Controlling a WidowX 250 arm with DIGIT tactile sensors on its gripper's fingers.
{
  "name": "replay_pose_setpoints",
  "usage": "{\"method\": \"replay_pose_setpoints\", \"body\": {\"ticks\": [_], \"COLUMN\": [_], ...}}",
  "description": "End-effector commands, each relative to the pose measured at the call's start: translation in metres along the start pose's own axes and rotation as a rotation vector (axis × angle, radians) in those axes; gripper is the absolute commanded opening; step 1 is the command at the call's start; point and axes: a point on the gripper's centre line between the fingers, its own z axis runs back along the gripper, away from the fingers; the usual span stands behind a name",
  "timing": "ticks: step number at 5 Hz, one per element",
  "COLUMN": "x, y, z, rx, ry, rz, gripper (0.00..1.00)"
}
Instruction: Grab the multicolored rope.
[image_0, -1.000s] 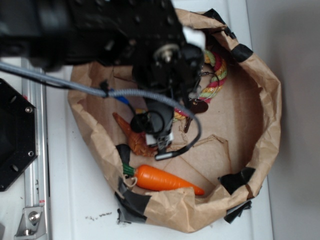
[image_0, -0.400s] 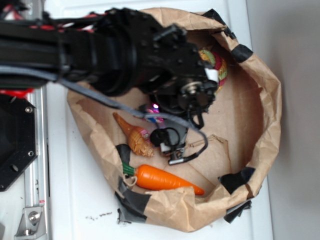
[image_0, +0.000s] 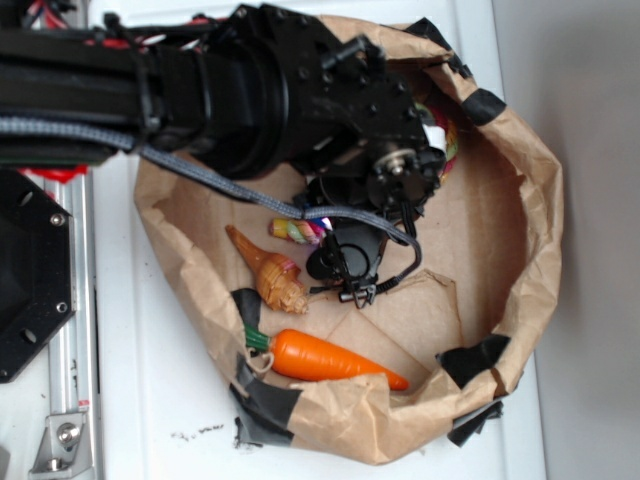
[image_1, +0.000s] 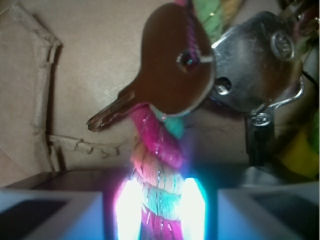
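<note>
Here the multicolored rope (image_1: 159, 165) runs straight up between the two pale fingers (image_1: 50, 215) of the gripper (image_1: 160, 210), which stand apart on either side of it; whether they touch it cannot be told. A brown key (image_1: 165, 70) and a silver key (image_1: 255, 65) lie over the rope. From outside, the rope's end (image_0: 297, 231) pokes from beneath the arm inside the paper-walled bin (image_0: 535, 200), above the carrot (image_0: 335, 360).

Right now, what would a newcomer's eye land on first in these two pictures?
In the wrist view, the multicolored rope glows between the gripper fingers, with a brown key lying across it and a silver key beside. From outside, the black arm covers the upper left of the paper bag, and the orange carrot lies at the bag's near edge.
</note>
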Motion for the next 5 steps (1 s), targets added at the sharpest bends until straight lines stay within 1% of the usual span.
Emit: {"method": "replay_pose_setpoints", "body": {"ticks": [1,2,3,4,5], "x": [-0.001,-0.009,-0.013,-0.012,-0.010], "y": [-0.020,-0.045,-0.061,-0.070,-0.065], "z": [0.098,0.143,0.182,0.175,0.175], "rx": [0.097,0.167,0.122,0.178,0.160], "ry": [-0.221,-0.175,-0.062,-0.065,-0.071], "rz": [-0.111,-0.111,-0.127,-0.067,-0.065], "gripper": [0.00,0.00,0.00,0.00,0.00]}}
